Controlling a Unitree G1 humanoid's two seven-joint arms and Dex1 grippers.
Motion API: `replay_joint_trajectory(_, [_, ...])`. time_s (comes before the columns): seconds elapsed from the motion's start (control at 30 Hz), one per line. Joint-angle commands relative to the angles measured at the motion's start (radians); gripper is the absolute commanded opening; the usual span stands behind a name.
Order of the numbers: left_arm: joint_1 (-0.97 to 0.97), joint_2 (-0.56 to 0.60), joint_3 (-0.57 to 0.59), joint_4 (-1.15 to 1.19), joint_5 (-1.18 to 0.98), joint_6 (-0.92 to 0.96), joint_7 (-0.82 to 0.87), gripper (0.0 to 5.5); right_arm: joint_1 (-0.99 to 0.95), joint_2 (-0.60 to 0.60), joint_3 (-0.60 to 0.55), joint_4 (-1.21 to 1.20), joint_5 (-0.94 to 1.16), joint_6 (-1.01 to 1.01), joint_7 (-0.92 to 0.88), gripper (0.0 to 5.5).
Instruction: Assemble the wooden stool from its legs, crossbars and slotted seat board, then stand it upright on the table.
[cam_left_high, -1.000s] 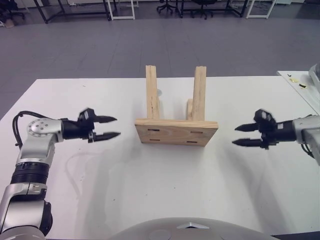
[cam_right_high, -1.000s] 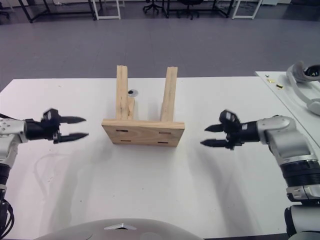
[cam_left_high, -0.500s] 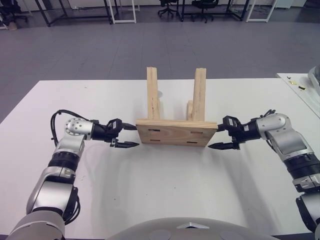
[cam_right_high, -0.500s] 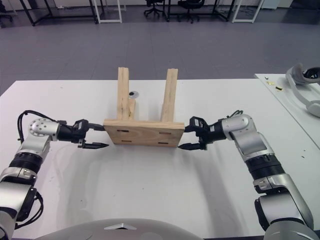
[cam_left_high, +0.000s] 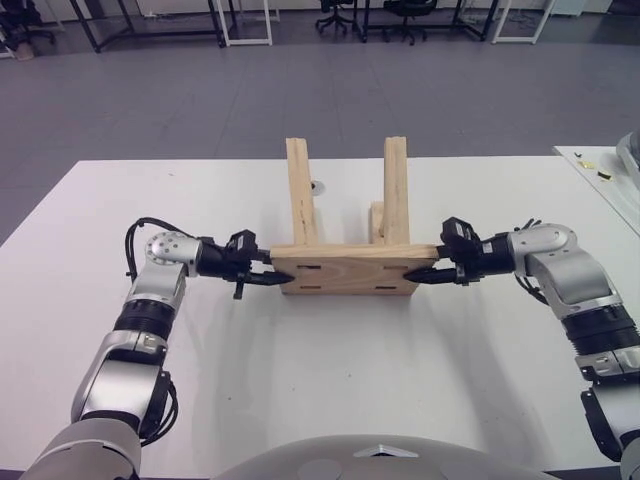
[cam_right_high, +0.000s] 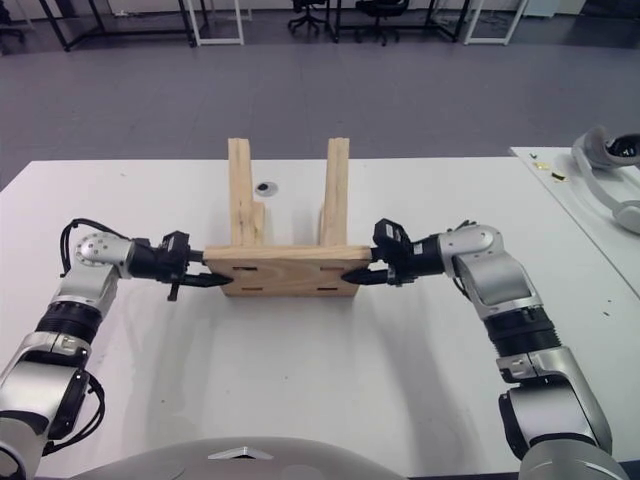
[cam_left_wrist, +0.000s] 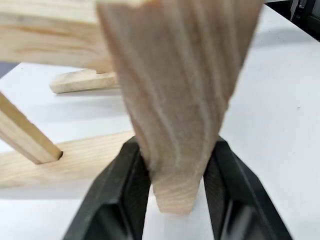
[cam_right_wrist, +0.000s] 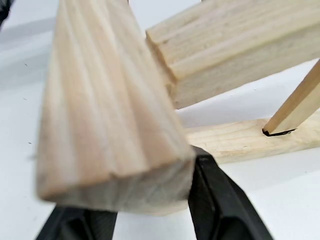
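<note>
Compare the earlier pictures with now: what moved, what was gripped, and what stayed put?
Both arms swung inward from the table's sides. The left gripper closed its fingers on the left end of the seat board, the right gripper on its right end. The board stays on edge on the table, legs slotted in.

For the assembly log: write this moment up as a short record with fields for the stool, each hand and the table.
item: stool, assembled, not yet upright
seat board: on its edge, slotted face toward the robot
legs: four visible, pointing away from the robot
left hand: clamped on the board's left end
right hand: clamped on the board's right end
table: white, stool near its middle
</note>
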Motion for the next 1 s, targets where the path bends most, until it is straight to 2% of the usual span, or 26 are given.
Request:
replay_joint_trajectory(0.03, [-0.157,-0.038,0.09,-0.199,-0.178,0.456,0.192,1.35,-0.167,0.062,-0.14,-0.094,0.269,0.324,-0.045,1.78])
replay_joint_trajectory(0.17, [-0.382,-0.099,0.215,-0.227,-0.251,0.753,0.412,1.44,-0.426,0.198,-0.305,0.015,0.355,0.532,-0.244,1.81])
replay_joint_trajectory(0.3, [-0.588,-0.172,0.344,-0.042,-0.235,0.885,0.653,1.45,-0.631,0.344,-0.442,0.218,0.248,0.689,-0.511,1.88])
replay_joint_trajectory(0.4, [-0.673,-0.187,0.404,0.092,-0.219,0.971,0.761,1.45,-0.706,0.373,-0.507,0.373,0.176,0.689,-0.622,1.9])
replay_joint_trajectory(0.47, [-0.74,-0.161,0.458,0.264,-0.207,1.032,0.901,1.45,-0.753,0.372,-0.558,0.518,0.147,0.684,-0.723,1.9])
replay_joint_trajectory(0.67, [-0.827,-0.123,0.496,0.542,-0.235,0.849,1.196,1.45,-0.787,0.379,-0.678,0.797,0.158,0.523,-1.025,1.9])
replay_joint_trajectory(0.77, [-0.876,-0.119,0.55,0.667,-0.331,0.898,1.355,1.45,-0.782,0.386,-0.719,0.894,0.191,0.401,-1.175,1.9])
replay_joint_trajectory(0.9, [-0.866,-0.126,0.571,0.718,-0.385,0.879,1.472,1.45,-0.849,0.395,-0.758,0.984,0.234,0.236,-1.324,1.9])
replay_joint_trajectory(1.0, [-0.86,-0.157,0.603,0.737,-0.426,0.781,1.589,1.45,-0.869,0.41,-0.758,1.031,0.245,0.131,-1.426,1.9])
